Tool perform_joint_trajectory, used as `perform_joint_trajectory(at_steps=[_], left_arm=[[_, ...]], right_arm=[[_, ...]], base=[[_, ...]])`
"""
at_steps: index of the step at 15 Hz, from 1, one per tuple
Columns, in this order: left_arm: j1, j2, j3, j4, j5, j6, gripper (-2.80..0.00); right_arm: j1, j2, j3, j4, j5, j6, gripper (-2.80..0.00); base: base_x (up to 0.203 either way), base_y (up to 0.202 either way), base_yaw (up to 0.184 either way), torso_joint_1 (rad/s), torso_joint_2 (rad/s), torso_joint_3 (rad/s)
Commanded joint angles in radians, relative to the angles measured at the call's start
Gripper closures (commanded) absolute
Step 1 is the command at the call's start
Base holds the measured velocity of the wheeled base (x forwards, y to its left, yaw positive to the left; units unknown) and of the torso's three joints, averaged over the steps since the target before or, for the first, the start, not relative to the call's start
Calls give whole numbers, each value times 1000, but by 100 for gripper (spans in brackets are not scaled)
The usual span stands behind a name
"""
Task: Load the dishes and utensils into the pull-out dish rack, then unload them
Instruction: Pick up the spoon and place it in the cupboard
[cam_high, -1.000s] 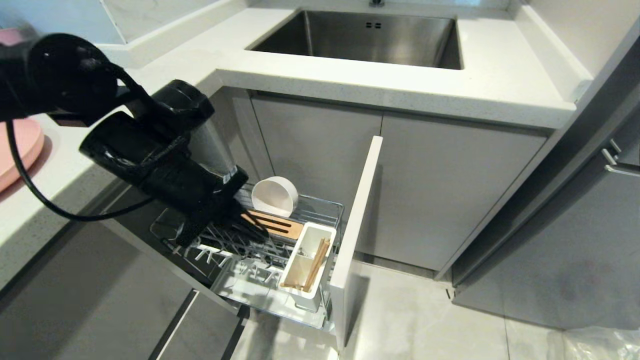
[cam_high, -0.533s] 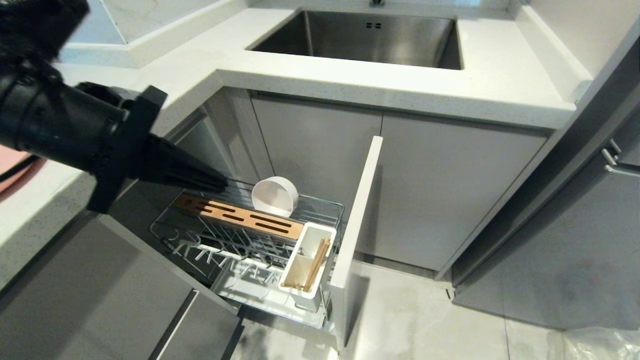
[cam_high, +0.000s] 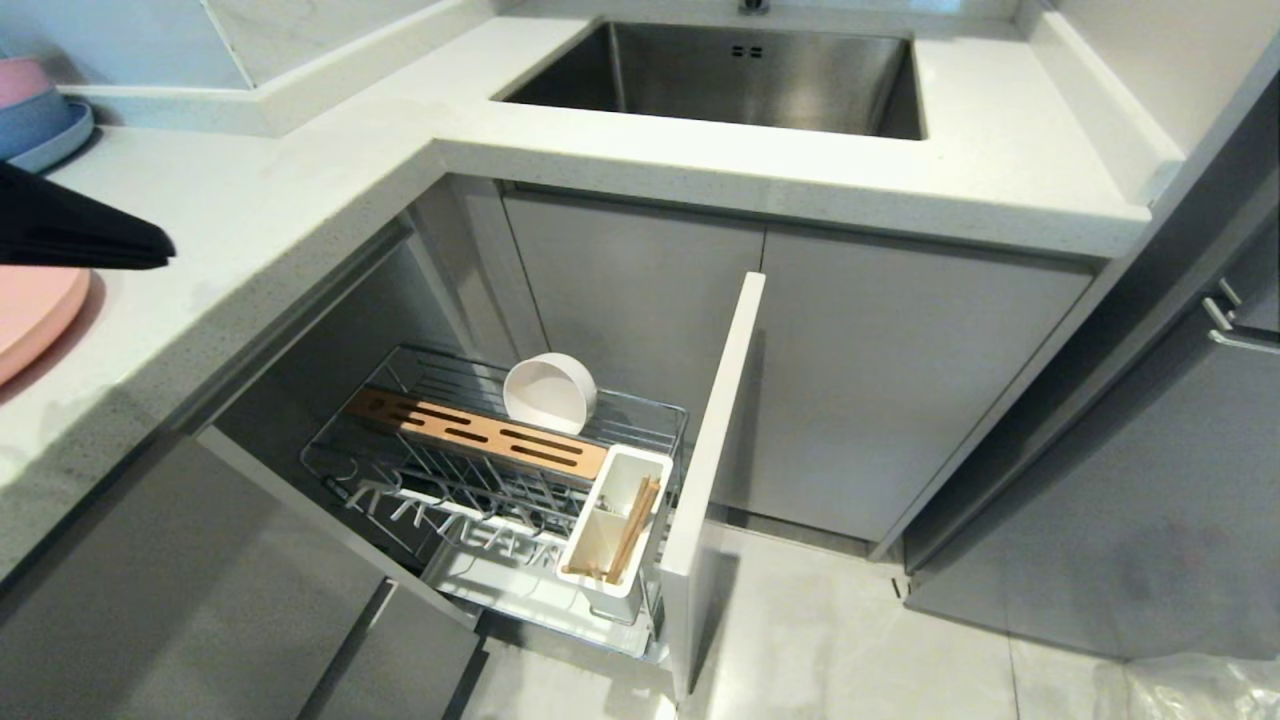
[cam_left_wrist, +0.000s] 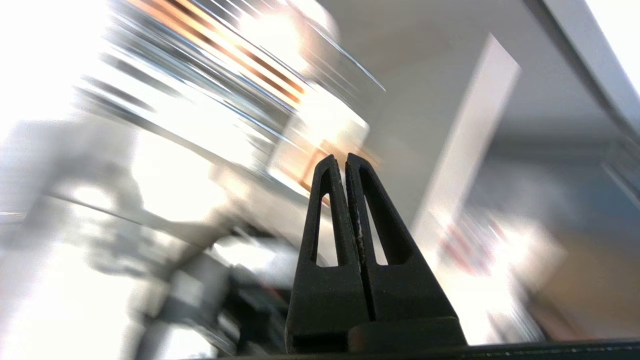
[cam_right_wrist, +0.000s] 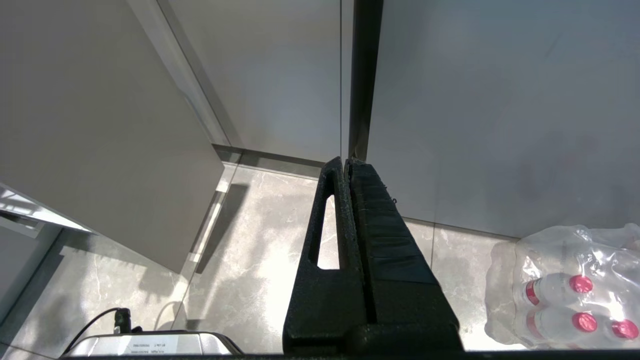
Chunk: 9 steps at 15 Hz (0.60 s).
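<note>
The left gripper (cam_high: 150, 250) is hovering over the white speckled stone countertop (cam_high: 300, 190) at the left edge of the head view, its two black tapered fingers (cam_left_wrist: 327, 210) pressed together with nothing between them. The large flat round pink plate (cam_high: 35, 315) is lying on the countertop just below and beside the fingertips, only partly inside the view. Farther out, the chrome wire pull-out dish rack (cam_high: 640, 412) is standing extended from the cabinet, well below counter level. The smaller cream-white round bowl (cam_high: 550, 392) is resting on edge at the back of the rack, behind the slotted wooden strip (cam_high: 470, 432). The pair of long light wooden chopsticks (cam_high: 632, 528) is leaning inside the white rectangular cutlery caddy (cam_high: 605, 590). The silver spoon is not showing in any view. The right gripper (cam_right_wrist: 347, 167) is hanging parked above the pale tiled floor (cam_right_wrist: 250, 260), fingers likewise together, near a shrink-wrapped pack of bottles (cam_right_wrist: 575, 285). Judged from this layout, the plate is the next item to load. A flat plate lying flush on stone is offering little edge to grasp; closed fingers arriving at the rim are likely to push it along the counter rather than grip it. A thin rim grip is also liable to slip during the descent to the upright prongs (cam_high: 440, 505).
</note>
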Motion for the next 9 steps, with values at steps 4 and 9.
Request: perform_joint_trajectory(at_steps=[4,9], left_arm=[[314,-76,-1,0,120,104,0],[707,-104,4,-4,138,186,0]], right_arm=[[0,1,2,0,0,0,0],[0,1,2,0,0,0,0]], base=[[0,0,0,0,0,0],[0,0,0,0,0,0]])
